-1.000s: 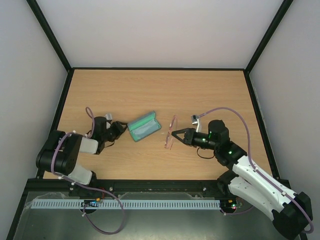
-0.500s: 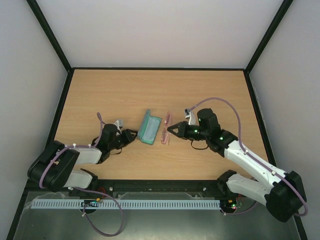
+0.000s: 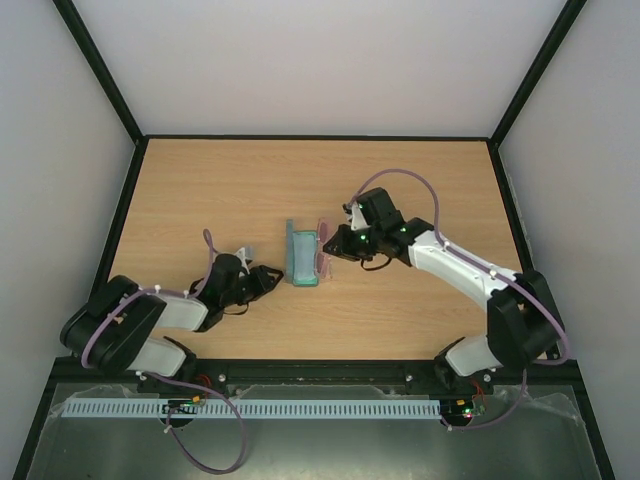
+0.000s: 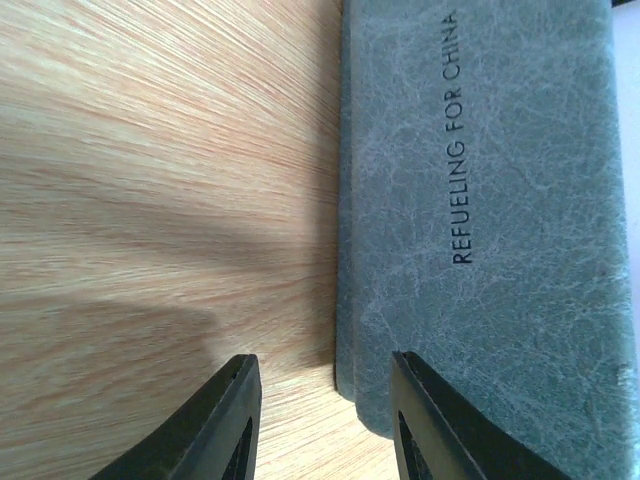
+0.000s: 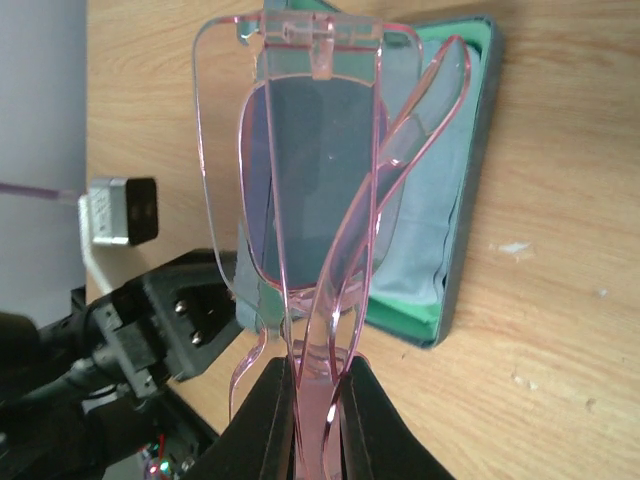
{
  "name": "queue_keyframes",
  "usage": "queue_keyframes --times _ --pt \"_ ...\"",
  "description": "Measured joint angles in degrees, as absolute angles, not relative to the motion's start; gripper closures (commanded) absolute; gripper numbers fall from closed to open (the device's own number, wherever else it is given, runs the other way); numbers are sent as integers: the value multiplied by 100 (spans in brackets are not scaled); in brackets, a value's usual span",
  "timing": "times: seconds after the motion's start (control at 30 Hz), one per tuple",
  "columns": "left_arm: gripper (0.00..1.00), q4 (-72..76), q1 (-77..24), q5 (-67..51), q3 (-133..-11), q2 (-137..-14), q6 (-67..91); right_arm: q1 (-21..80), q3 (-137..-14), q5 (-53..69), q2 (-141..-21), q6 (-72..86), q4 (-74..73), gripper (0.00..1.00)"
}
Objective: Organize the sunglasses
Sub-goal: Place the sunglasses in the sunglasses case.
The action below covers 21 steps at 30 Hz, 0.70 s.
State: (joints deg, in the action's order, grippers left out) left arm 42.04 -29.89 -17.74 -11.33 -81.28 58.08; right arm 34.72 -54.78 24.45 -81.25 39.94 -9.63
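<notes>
My right gripper [image 3: 337, 243] is shut on the pinkish-red translucent sunglasses [image 3: 324, 249] and holds them folded just right of the open case [image 3: 300, 255]. In the right wrist view the sunglasses [image 5: 320, 200] stick out from my gripper [image 5: 318, 400], in front of the case's green interior [image 5: 455, 250], where a blue-grey cloth [image 5: 425, 230] lies. My left gripper [image 3: 270, 274] is at the case's near left end. In the left wrist view its jaws [image 4: 325, 365] are apart, with the grey-blue case's corner [image 4: 480, 200] between them and not clamped.
The wooden table [image 3: 230, 190] is fenced by a black frame and white walls. The left arm's wrist and cable [image 5: 150, 300] show to the left of the case in the right wrist view.
My right gripper has carried the sunglasses left and farther back, up to the case. My left gripper has moved right, and the case has turned from slanted to nearly straight front-to-back.
</notes>
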Motion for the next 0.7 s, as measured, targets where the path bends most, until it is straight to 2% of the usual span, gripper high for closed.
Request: queue_keyframes --times 0.37,0.7 --pt "58 3317 -2773 -1500 -1203 -6912 5629 4025 -6796 1413 -9550 3765 -1778 99" --pt "58 2908 -2539 -1533 -1232 -6657 5511 4401 -7413 731 -10512 3846 -2058 99"
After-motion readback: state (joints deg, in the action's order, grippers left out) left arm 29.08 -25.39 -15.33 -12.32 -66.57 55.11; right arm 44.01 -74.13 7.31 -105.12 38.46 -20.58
